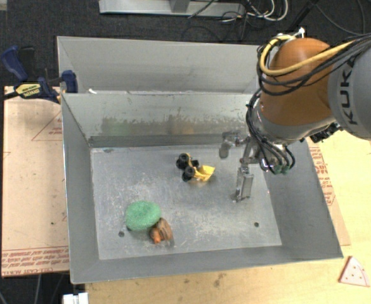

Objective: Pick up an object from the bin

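Grey metal bin (172,113) with three small things on its floor. Nearest the gripper (239,195), just to its left and a little toward the far wall, lies a yellow-and-black toy (195,169), with black knobs, perhaps wheels, clustered on its left and a yellow body on its right. Judge it light, stiff and rather slick plastic. You would do best to close across the yellow body, since the round black parts may roll out of a pinch. At the near left lies a green disc (142,214), apparently soft and foam-like, which should yield and hold well if taken across its edge. A brown piece (160,232) touches its near right side, so a grasp there risks catching both. The arm (363,87) enters from the right, its orange wrist cover (296,81) above the far right of the floor. The gripper hangs nearly plumb, tip low over bare metal, apart from every thing. Whether the gripper is spread or pressed together you cannot tell.
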Controlling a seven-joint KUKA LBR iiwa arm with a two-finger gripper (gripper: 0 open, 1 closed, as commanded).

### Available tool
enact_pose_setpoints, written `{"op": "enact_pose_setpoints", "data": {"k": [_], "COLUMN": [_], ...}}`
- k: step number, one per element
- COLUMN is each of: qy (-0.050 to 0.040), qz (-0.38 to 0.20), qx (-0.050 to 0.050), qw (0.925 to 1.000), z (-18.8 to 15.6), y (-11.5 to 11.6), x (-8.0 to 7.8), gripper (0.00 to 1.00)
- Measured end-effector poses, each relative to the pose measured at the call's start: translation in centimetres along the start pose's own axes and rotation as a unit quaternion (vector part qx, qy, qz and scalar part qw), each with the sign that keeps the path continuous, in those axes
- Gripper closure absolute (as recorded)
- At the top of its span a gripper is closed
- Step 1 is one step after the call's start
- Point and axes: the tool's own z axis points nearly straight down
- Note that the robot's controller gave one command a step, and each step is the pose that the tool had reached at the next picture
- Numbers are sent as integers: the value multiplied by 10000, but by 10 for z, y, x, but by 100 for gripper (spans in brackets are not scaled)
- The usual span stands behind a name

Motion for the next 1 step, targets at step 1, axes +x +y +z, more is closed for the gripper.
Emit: {"op": "enact_pose_setpoints", "data": {"k": [1], "qy": [-40], "qz": [1], "qx": [0], "qw": [10000], "z": [-5], "y": [0], "x": [-1], "gripper": [0]}}
